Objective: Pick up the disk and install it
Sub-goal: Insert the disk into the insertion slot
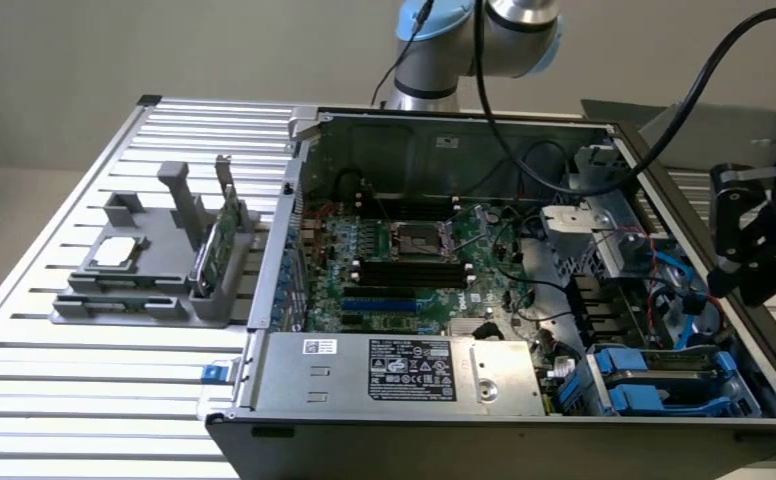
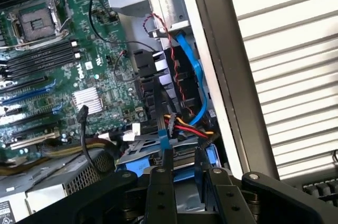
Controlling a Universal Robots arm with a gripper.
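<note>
The wrist view shows the gripper [image 2: 188, 174] with its two fingers [image 2: 161, 192] parted and holding nothing, hanging over the disk [image 2: 179, 158]. The disk stands on edge between two blue rails in the corner bay of the computer case [image 1: 495, 122], beside the power supply [image 1: 388, 368]; cables crowd the bay's inner side. The exterior view adds the slatted table [image 1: 95, 400]; there a grey fixture [image 1: 148, 295] near the case's outer wall carries one silver chip [image 1: 117, 252] and one upright green card [image 1: 217, 245], with open table beyond.
</note>
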